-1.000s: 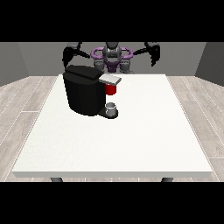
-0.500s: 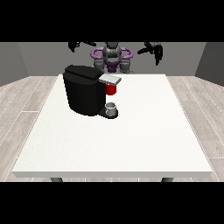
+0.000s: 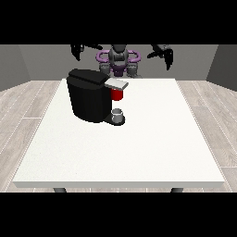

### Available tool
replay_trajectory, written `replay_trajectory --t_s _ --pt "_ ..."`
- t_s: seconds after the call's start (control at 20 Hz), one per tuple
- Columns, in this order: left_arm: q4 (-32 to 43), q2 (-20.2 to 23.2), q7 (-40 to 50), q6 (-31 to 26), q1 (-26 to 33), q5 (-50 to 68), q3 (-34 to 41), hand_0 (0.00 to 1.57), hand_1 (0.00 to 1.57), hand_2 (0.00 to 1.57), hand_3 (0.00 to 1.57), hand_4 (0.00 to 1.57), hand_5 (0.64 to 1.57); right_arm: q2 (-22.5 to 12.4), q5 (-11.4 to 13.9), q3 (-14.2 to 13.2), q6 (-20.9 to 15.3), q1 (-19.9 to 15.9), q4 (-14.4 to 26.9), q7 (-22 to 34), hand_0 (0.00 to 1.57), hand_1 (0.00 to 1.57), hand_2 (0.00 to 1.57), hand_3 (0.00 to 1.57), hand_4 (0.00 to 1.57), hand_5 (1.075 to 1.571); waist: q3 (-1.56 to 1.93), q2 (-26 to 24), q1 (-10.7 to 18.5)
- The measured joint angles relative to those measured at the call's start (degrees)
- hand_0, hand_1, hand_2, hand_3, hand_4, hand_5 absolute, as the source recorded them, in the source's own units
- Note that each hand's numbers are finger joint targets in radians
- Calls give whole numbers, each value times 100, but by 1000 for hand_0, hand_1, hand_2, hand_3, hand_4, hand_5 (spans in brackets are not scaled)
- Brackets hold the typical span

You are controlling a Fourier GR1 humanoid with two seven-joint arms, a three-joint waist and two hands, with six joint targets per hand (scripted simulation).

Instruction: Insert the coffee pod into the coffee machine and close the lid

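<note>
Black coffee machine (image 3: 90,99) on white table (image 3: 139,152) (both raised hands' finger state unclear), grey cup (image 3: 118,114) beneath its spout.

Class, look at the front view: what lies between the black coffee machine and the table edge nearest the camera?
Nothing: from the coffee machine forward, the front view shows only bare white table to the near edge.

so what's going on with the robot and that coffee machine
Nothing is being handled right now. The black coffee machine sits on the white table, with a red part under its grey lid and a small cup at its base. Both hands, at the view's left and right, are raised near the robot, away from it.
</note>
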Motion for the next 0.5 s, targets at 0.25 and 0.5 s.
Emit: replay_trajectory --t_s 0.25,0.5 --pt "-564 -17 197 201 90 242 -344 0 0 0 0 354 1571 63 -267 -196 -23 -403 378 44 0 0 0 0 168 1571 -1 343 75" --pt "-1144 82 396 78 397 471 -398 0 0 0 0 356 1571 160 -307 -123 -51 -596 646 90 0 0 0 0 0 1571 -1 522 62"
